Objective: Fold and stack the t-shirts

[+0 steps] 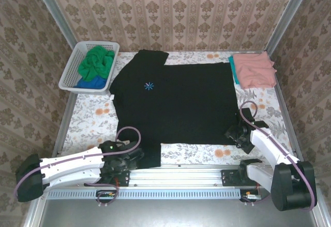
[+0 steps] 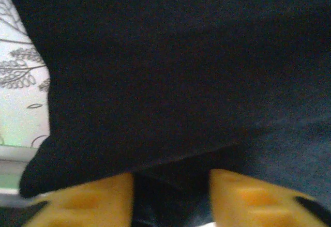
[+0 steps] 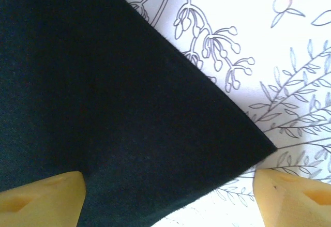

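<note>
A black t-shirt (image 1: 176, 103) with a small blue mark on the chest lies spread flat in the middle of the table. My left gripper (image 1: 135, 157) is at its near left sleeve. In the left wrist view the yellow fingers (image 2: 93, 201) stand partly apart, and a fold of black cloth (image 2: 155, 82) lies in the narrow gap of the left gripper (image 2: 172, 178). My right gripper (image 1: 234, 134) is at the near right corner of the shirt. In the right wrist view that corner (image 3: 129, 113) lies flat between the wide-open fingers of the right gripper (image 3: 168, 185).
A salmon pink t-shirt (image 1: 253, 69) lies folded at the back right with a teal t-shirt (image 1: 232, 67) showing beside it. A white lattice basket (image 1: 72, 72) at the back left holds a green t-shirt (image 1: 98, 61) and a blue t-shirt (image 1: 93, 84). Patterned walls enclose the floral tablecloth (image 1: 93, 116).
</note>
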Controlling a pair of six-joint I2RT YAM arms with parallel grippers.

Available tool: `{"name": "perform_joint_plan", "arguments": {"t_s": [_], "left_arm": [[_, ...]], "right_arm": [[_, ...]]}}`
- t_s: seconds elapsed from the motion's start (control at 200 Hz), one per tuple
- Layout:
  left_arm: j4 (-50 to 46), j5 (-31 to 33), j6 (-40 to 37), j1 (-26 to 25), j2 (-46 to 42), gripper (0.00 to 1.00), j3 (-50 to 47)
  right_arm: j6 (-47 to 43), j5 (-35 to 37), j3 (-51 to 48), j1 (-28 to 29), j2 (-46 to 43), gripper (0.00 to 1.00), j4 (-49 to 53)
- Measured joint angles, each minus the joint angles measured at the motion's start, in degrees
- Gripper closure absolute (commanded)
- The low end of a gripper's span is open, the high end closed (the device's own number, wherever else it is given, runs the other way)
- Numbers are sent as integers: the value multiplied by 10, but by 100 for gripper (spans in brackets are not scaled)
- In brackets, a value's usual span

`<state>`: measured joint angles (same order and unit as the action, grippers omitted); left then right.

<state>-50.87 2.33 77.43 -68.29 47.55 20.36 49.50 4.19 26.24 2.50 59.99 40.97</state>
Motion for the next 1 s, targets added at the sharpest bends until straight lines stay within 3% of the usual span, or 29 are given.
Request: {"name": "perform_joint_plan", "arguments": {"t_s": [0.24, 0.365, 0.565, 0.745, 0.83, 1.0], "left_arm": [[-32, 11, 0, 1, -25, 89, 15], [-68, 24, -10, 6, -58, 100, 55], [-115, 47, -32, 29, -90, 100, 108], [-151, 66, -87, 86, -94, 100, 164], [-159, 70, -123, 125, -92, 100, 193], [-157, 78, -209, 206, -58, 100, 255]], "right_arm": [[0, 7, 0, 0, 13, 24, 0], [2, 14, 0, 0, 13, 34, 5], [5, 25, -4, -4, 7, 67, 14], [3, 11, -4, -4, 0, 93, -2], [5, -1, -4, -4, -18, 100, -9], [0, -12, 19, -4, -63, 100, 2]]}}
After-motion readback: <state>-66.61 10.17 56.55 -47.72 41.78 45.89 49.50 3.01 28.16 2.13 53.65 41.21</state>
